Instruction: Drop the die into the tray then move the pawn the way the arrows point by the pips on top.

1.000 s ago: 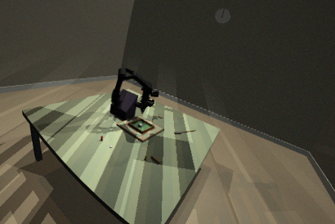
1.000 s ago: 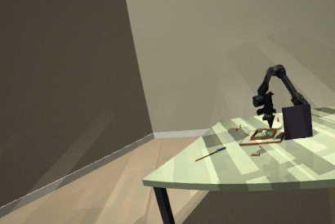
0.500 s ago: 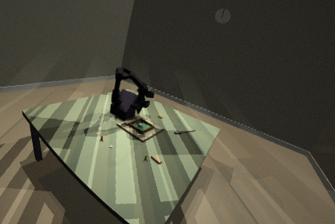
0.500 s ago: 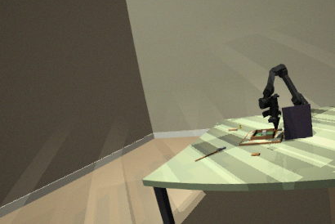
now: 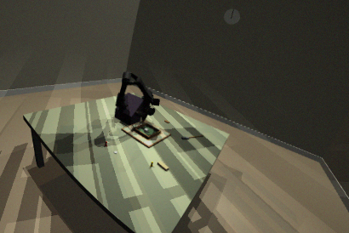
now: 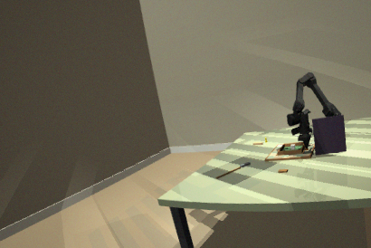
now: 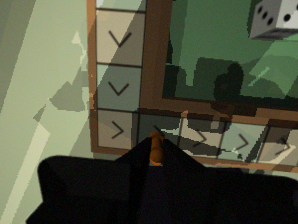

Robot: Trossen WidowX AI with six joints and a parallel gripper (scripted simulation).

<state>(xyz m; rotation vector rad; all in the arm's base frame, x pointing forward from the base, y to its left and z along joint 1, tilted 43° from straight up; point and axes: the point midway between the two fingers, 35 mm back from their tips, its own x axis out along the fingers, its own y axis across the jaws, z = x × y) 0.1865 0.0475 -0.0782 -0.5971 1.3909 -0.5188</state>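
My black end effector point(image 7: 156, 150) is shut tight on the small orange pawn point(image 7: 156, 146), just above the brown board's point(image 7: 152, 60) near row of arrow squares. I think I'm moving the pawn now; next I set it down. Farther in, the white die point(image 7: 274, 20) sits in the green tray point(image 7: 225, 60).

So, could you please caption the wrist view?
Claw shut on the orange pawn above the board's arrow squares; die in the tray.
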